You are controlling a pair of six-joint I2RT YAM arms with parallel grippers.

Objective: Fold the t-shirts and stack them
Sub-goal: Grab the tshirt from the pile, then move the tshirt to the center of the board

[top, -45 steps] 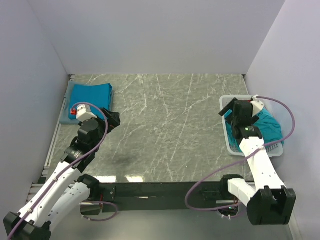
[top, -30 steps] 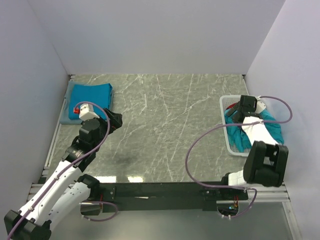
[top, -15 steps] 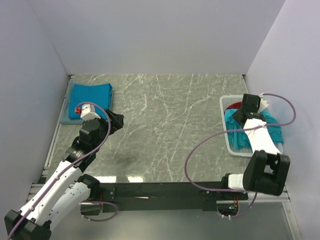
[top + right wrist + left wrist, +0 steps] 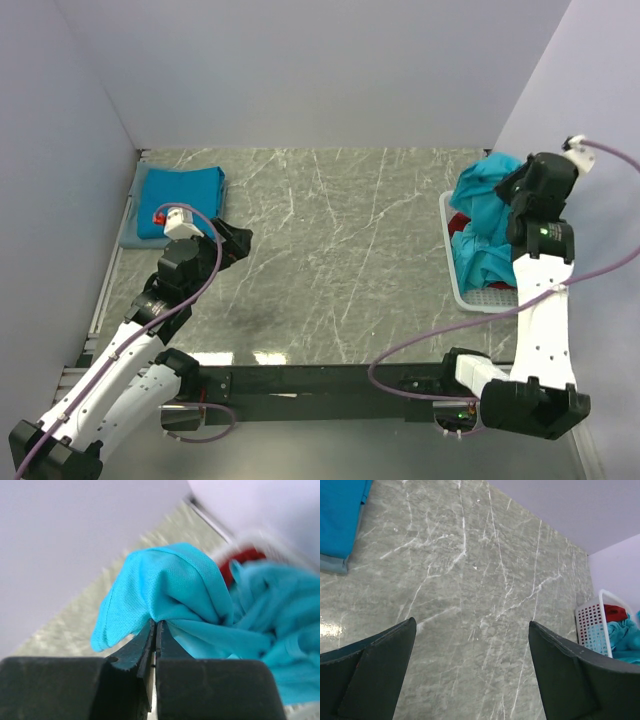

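The right end effector [image 4: 154,626] gripped a t-shirt [image 4: 165,587] fold over the basket [image 4: 470,301] at the right edge of the table [image 4: 330,250] — it likely needed lifting clear first (cloth trailed inside); the left end effector [image 4: 472,650] gaped, empty.

High overview, close wrist views, basket [image 4: 480,297] in common

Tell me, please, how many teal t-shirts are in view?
2 for certain: a folded t-shirt at the far-left corner of the table, and a lifted t-shirt pinched in the right tool above the basket. The teal heap in the basket may hide more.
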